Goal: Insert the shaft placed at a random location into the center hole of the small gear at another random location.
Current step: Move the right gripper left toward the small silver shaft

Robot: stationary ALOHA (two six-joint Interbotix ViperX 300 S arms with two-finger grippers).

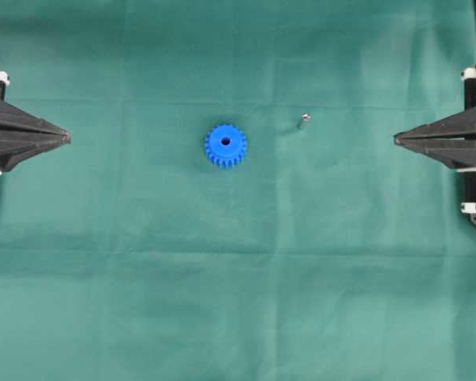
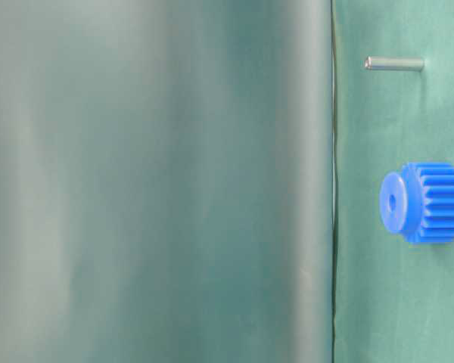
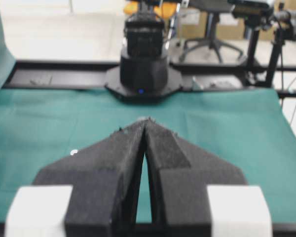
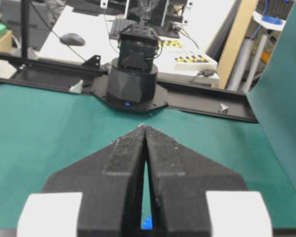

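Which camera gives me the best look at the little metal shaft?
The table-level exterior view: the shaft shows side-on along its full length, apart from the small gear. The overhead view shows the shaft only as a tiny shiny speck. I cannot make it out in either wrist view.

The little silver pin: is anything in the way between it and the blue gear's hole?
No. In the overhead view only bare green cloth lies between the shaft and the small gear. Its center hole faces up, uncovered. Both grippers, left and right, sit shut at the edges.
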